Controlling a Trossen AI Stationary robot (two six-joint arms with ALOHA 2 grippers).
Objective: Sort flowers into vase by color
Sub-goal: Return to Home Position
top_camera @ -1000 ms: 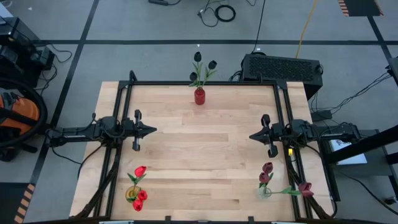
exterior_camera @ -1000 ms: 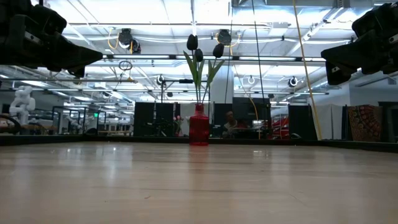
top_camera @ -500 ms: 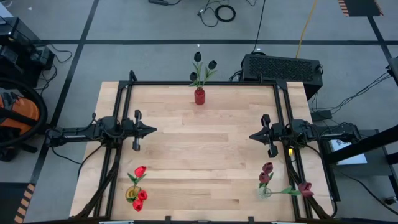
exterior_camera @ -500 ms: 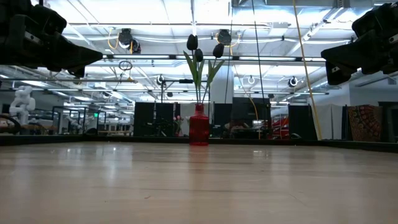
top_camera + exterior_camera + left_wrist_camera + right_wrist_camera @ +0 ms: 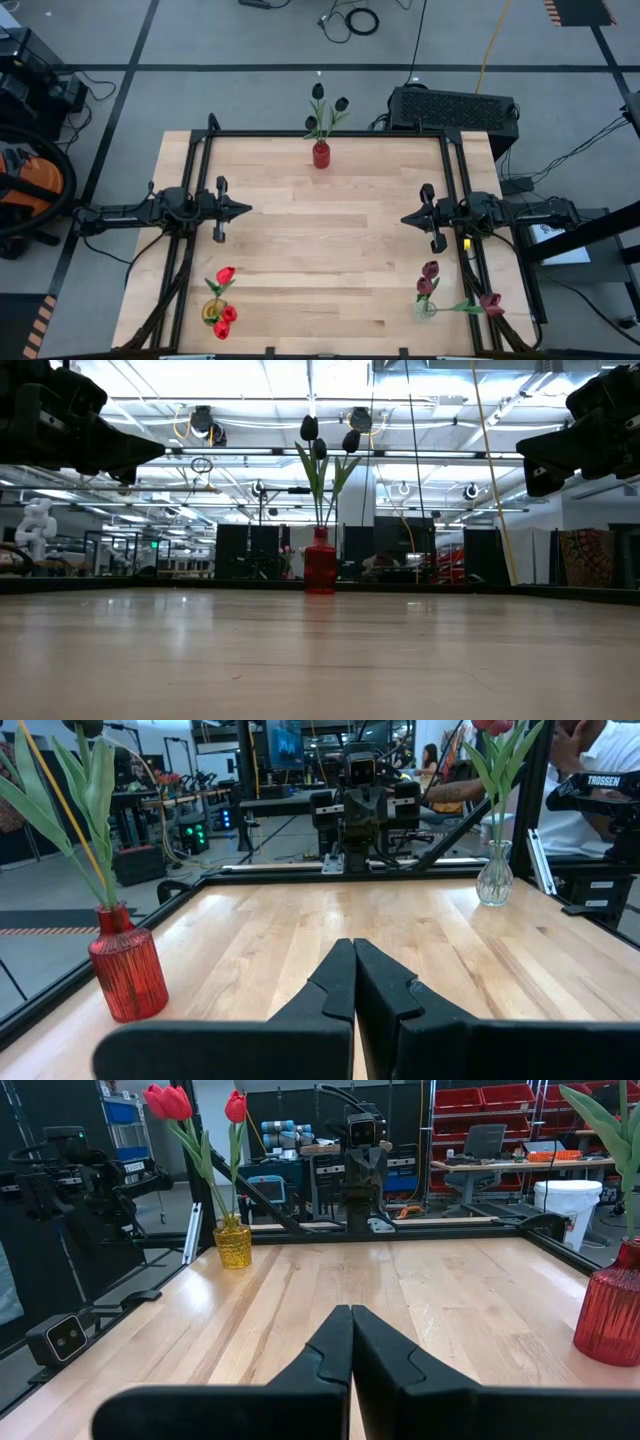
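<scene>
**Nothing Moved: Both Arms Parked, Sorting Judged Complete**

No change was detected across the last second. The left gripper (image 5: 245,209) was held at 9 o'clock over the tabletop (image 5: 320,250) and the right gripper (image 5: 405,218) at 3 o'clock, tips turned toward each other, exactly as in the earlier views. The left fingers (image 5: 335,990) were seen pressed together with nothing between them. The right fingers (image 5: 335,1345) were likewise seen closed and empty.

That stillness was read as the home pose already reached, with no flower left lying loose on the boards. The job was therefore judged finished.

The flowers were found grouped by colour in three vases:

- **Black flowers:** three black flowers (image 5: 328,103) were stood in the red vase (image 5: 321,154) at 12 o'clock, on long green stems fanning slightly apart, with slim leaves rising beside them.
- **Red flowers:** three red flowers (image 5: 224,300) were set in the yellow vase (image 5: 214,312) at 7 o'clock, their heads bright and tightly closed.
- **Maroon flowers:** three maroon flowers (image 5: 430,275) were set in the clear vase (image 5: 427,308) at 5 o'clock. One stem was seen leaning far out toward the tabletop's right edge, and the other two were carried more upright.

All three vases were seen upright and well apart from both grippers.
</scene>
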